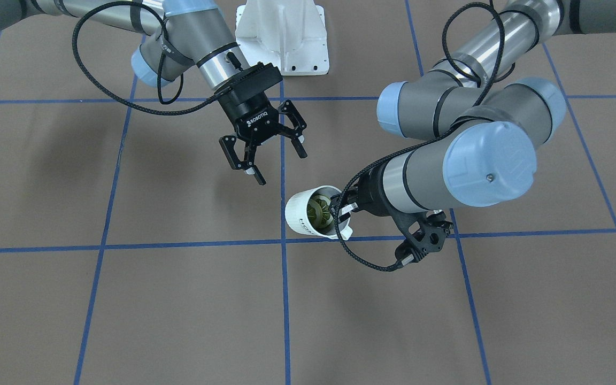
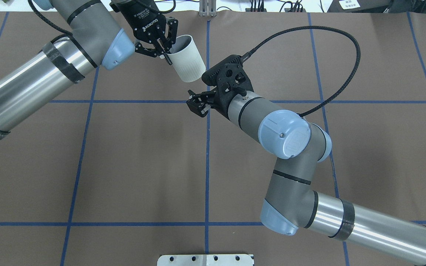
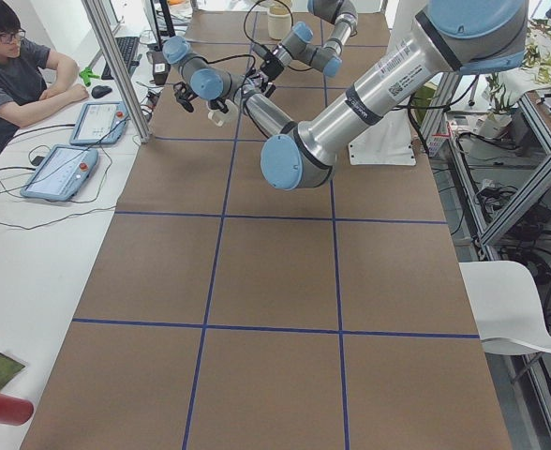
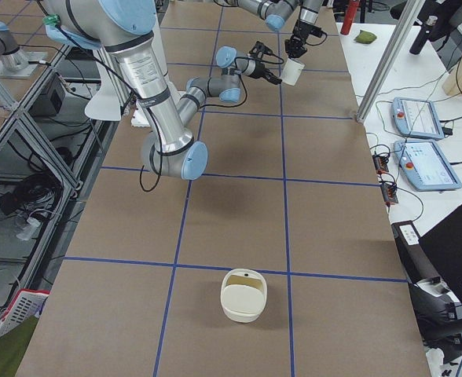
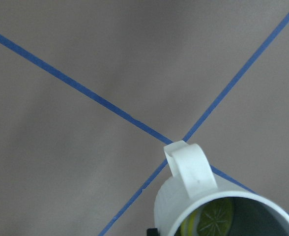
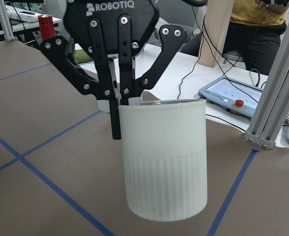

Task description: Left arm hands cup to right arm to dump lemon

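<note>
The left gripper pinches the rim of the cup, which holds the lemon, and in the front-facing view the spread-fingered right gripper hovers at its eleven o'clock.

A robotics lab: a brown surface gridded with blue tape, teach pendants and an operator alongside, aluminium framing.

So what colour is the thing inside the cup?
Yellow-green: the lemon in the white cup, clearest in the left wrist view.
</note>
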Tool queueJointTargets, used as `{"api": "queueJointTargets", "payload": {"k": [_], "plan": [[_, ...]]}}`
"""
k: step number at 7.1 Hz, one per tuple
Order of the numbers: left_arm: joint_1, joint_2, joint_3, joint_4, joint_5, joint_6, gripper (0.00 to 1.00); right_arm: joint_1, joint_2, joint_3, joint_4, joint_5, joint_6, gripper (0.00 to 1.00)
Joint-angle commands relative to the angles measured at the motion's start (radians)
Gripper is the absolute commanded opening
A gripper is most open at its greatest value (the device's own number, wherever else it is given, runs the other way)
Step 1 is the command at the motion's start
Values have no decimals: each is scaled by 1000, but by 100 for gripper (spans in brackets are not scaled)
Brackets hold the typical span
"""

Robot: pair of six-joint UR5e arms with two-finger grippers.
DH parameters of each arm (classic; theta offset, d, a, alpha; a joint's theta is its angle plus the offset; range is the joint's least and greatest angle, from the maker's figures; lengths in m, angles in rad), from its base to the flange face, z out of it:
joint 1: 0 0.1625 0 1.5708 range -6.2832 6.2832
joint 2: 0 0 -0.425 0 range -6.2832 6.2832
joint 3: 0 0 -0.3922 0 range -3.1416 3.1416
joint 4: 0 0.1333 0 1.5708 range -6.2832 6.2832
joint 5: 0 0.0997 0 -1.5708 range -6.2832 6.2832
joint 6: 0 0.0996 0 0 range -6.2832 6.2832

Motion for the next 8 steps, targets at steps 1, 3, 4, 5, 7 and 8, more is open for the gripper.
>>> {"api": "queueJointTargets", "payload": {"k": [1,3,4,5,7,8], "plan": [[14,0,-12,1,-33,-3,0,0,1,-10,0,-4,0,99],[31,0,-33,1,-34,-16,0,0,-1,-10,0,-4,0,100],[42,1,-38,1,-34,-21,0,0,0,-11,0,-4,0,100],[49,0,-39,2,-34,-23,0,0,0,-11,0,-5,0,100],[69,3,-55,2,-32,-29,0,0,0,-15,0,-19,0,100],[71,3,-56,2,-32,-39,0,0,0,-18,2,-23,0,100]]}}
